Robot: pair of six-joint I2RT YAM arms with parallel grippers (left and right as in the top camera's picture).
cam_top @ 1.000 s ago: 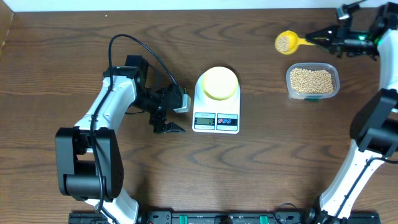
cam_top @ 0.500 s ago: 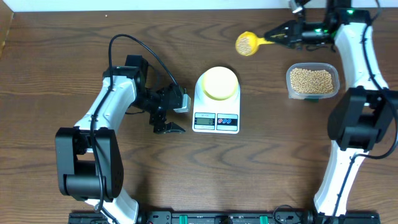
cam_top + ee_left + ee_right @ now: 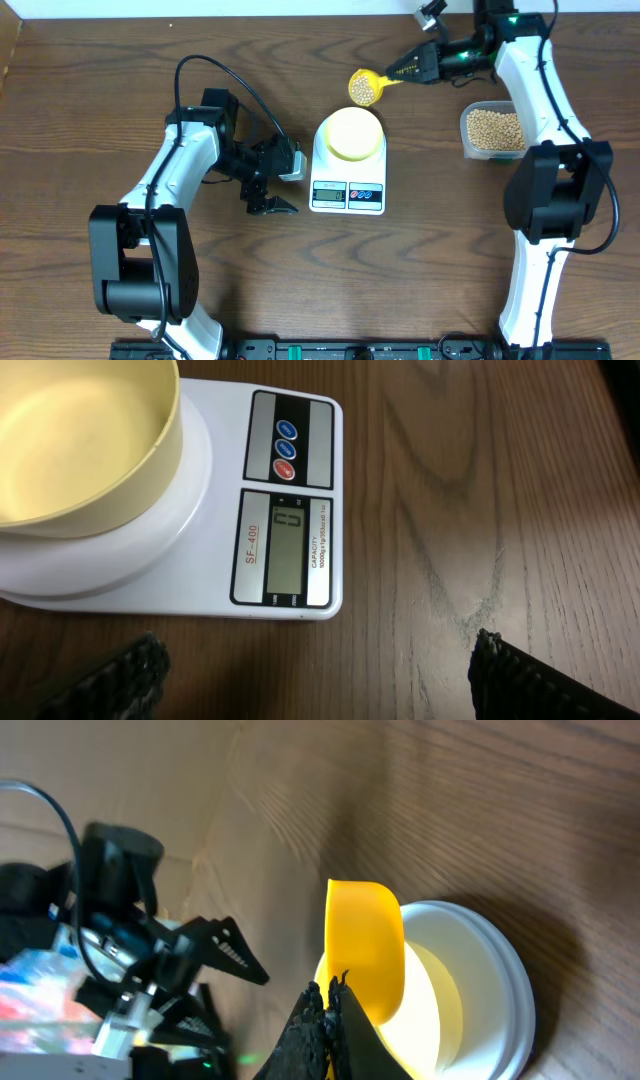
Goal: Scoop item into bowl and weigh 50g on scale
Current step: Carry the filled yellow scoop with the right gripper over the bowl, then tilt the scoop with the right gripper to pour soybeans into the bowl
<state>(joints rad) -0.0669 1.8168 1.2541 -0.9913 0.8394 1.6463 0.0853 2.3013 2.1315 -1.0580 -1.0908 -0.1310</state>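
Yellow scoop of beans clenched in R gripper, just past its tips; bowl below on scale, empty, reads 0. L gripper released. Pour + weighing left

I have swung the right gripper, clamped on the yellow scoop, leftward from beside the clear tub to just beyond the bowl. The beans travelled with it. The right arm now overlaps the tub.

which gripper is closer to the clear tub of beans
Right. The right gripper, holding the scoop, is up-left of the tub; the left gripper is past the scale.
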